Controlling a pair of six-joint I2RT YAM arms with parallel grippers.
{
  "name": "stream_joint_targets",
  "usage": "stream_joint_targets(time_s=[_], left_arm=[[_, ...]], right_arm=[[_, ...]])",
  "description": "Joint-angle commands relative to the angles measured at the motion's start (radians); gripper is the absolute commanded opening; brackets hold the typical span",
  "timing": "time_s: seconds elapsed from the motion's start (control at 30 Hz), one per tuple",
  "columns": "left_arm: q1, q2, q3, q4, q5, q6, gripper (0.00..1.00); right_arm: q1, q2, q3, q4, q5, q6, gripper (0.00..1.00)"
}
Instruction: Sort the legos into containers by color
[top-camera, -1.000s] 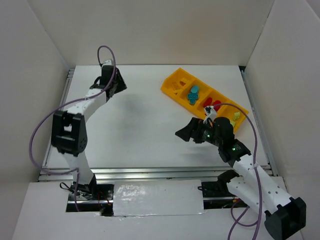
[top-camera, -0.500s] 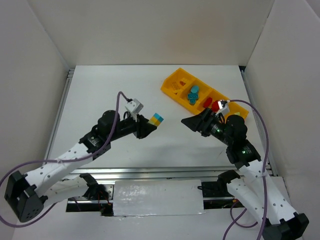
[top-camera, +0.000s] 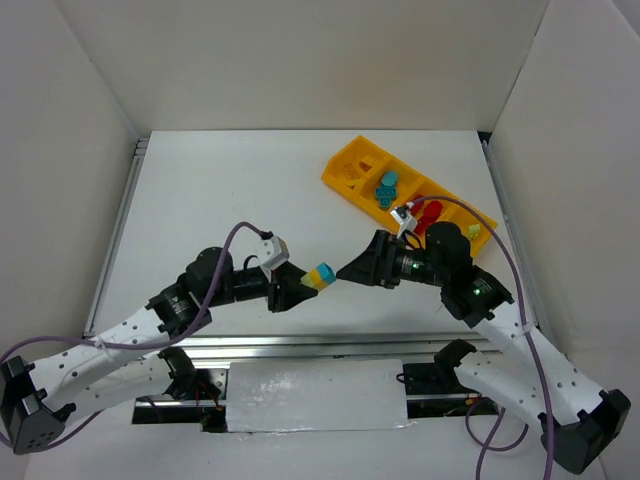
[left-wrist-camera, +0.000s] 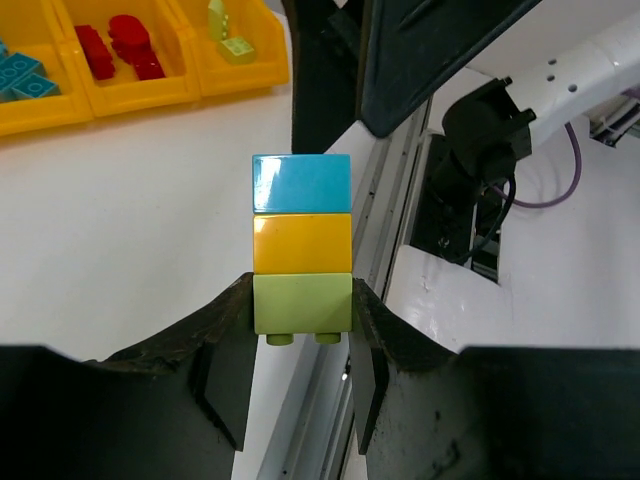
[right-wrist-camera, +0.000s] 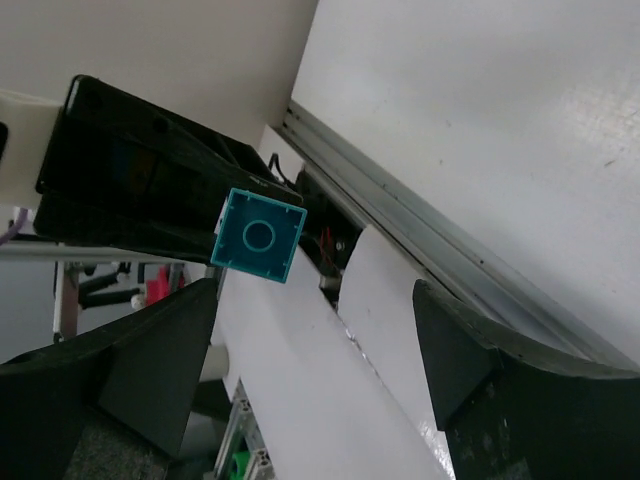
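Observation:
My left gripper (top-camera: 298, 287) is shut on a stack of three legos (top-camera: 320, 275), held off the table near the front middle. In the left wrist view its jaws (left-wrist-camera: 302, 300) pinch the pale green brick (left-wrist-camera: 302, 303); a yellow brick (left-wrist-camera: 302, 243) and a teal brick (left-wrist-camera: 302, 183) stick out beyond it. My right gripper (top-camera: 350, 270) faces the stack's teal end from the right, open and just short of it. The right wrist view shows that teal end (right-wrist-camera: 258, 236) ahead of the spread fingers (right-wrist-camera: 155, 365), not between them. The orange-yellow containers (top-camera: 352, 160) lie at the back right.
In the tray lie teal bricks (top-camera: 387, 187), red bricks (top-camera: 428, 210) and pale green ones (top-camera: 472, 233). An aluminium rail (top-camera: 300, 345) runs along the table's front edge. White walls close in the left, back and right sides. Purple cables loop from both arms.
My left arm swung from the back left down to the front middle, carrying the stack. My right gripper moved left from the tray to the stack's teal end and narrowed a little.

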Motion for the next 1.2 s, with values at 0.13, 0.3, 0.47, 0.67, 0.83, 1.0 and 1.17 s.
stream_joint_targets(time_s=[0.13, 0.3, 0.47, 0.67, 0.83, 1.0, 1.17], left_arm=[[-0.046, 0.000, 0.017, -0.012, -0.009, 0.067, 0.00], [-0.054, 0.020, 0.024, -0.016, -0.018, 0.074, 0.00], [-0.063, 0.031, 0.022, 0.002, 0.005, 0.076, 0.00], [-0.071, 0.013, 0.019, -0.004, 0.000, 0.076, 0.00], [-0.072, -0.003, 0.014, -0.001, 0.019, 0.071, 0.08], [-0.074, -0.003, 0.002, 0.013, -0.018, 0.044, 0.71], [-0.078, -0.015, -0.003, 0.024, -0.063, 0.038, 0.82]], right_arm=[[0.119, 0.067, 0.065, 0.001, 0.052, -0.021, 0.83], [0.152, 0.075, 0.066, 0.023, 0.051, -0.005, 0.74], [0.182, 0.108, 0.049, 0.066, 0.049, 0.016, 0.68], [0.193, 0.105, 0.051, 0.077, 0.070, 0.021, 0.49], [0.193, 0.092, 0.010, 0.176, 0.029, 0.047, 0.05], [0.193, 0.085, -0.020, 0.224, 0.005, 0.059, 0.00], [0.193, 0.067, -0.018, 0.212, 0.020, 0.065, 0.00]])
